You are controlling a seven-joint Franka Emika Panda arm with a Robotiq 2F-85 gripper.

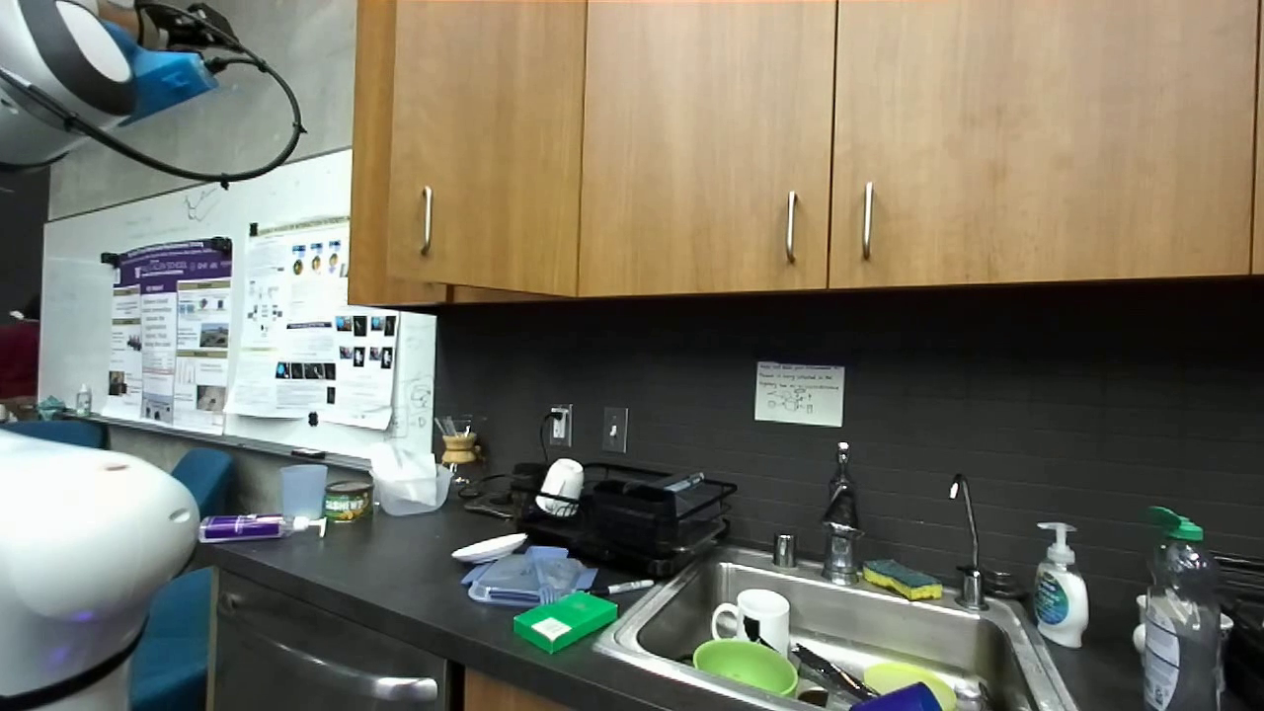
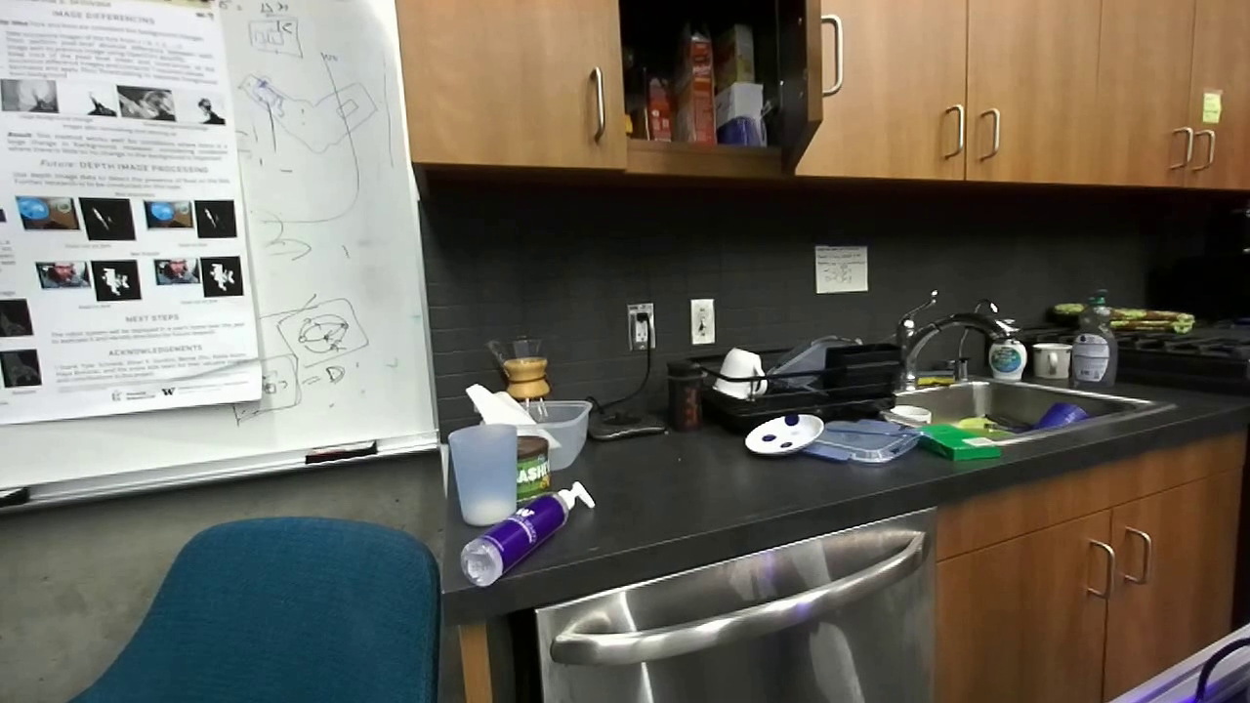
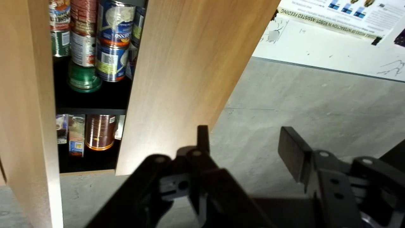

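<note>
The black angular gripper (image 3: pixel 244 145) stood spread, empty; a smooth brown wooden panel (image 3: pixel 190 72) rose at eleven o'clock. The wrist view showed multicoloured cylindrical metal cans (image 3: pixel 83 49).

The gripper (image 3: pixel 244 137) is looking smooth and mostly matt, while the cabinet (image 3: pixel 186 79) is displaying even wood grain with a soft sheen. Cans (image 3: pixel 112 63) are glinting in bare metal and glossy print. The wall (image 3: pixel 316 110) is presenting mottled, matt concrete. In both exterior views, the surface (image 2: pixel 674 503) is appearing smooth, with a dull finish, and the sink (image 1: pixel 889 627) is gleaming like brushed metal. The dishwasher (image 2: pixel 737 630) is reflecting light from stainless-looking steel. The chair (image 2: pixel 293 605) is showing matt cloth. The pump bottle (image 2: pixel 520 537) is shining in smooth plastic, the cup (image 2: pixel 483 478) is looking frosted and translucent, and the poster (image 2: pixel 127 327) is hanging as printed paper.
</note>
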